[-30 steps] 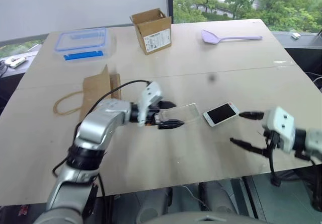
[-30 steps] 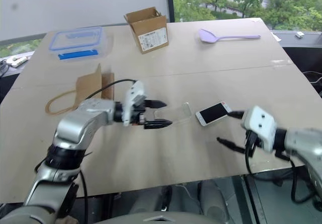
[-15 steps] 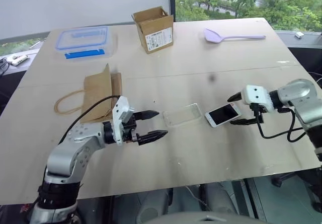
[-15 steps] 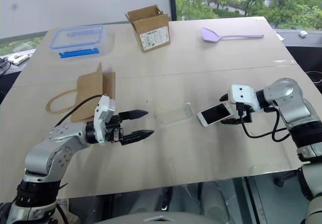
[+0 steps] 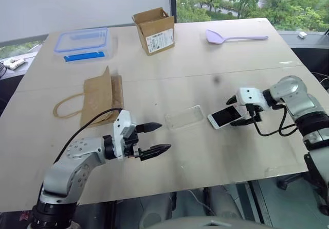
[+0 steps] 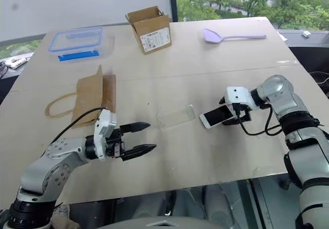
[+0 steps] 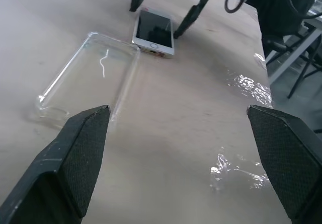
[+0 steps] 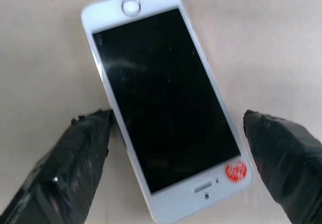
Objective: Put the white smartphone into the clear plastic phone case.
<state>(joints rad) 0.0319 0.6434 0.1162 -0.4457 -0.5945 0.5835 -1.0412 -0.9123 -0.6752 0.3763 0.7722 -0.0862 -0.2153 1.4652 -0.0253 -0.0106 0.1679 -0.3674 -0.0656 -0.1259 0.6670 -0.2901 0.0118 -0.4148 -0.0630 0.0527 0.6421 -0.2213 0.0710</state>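
Printed text on the cardboard box's (image 5: 153,31) white label, too small to read

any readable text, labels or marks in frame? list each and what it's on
No text reads clearly.
Cardboard box: white label with dark print, too small to read.
White smartphone: round red sticker near the earpiece, marks on it too blurred to read.
Clear container: blue strip on its side, nothing legible.
Clear plastic phone case, paper bag, purple spatula: no markings seen.
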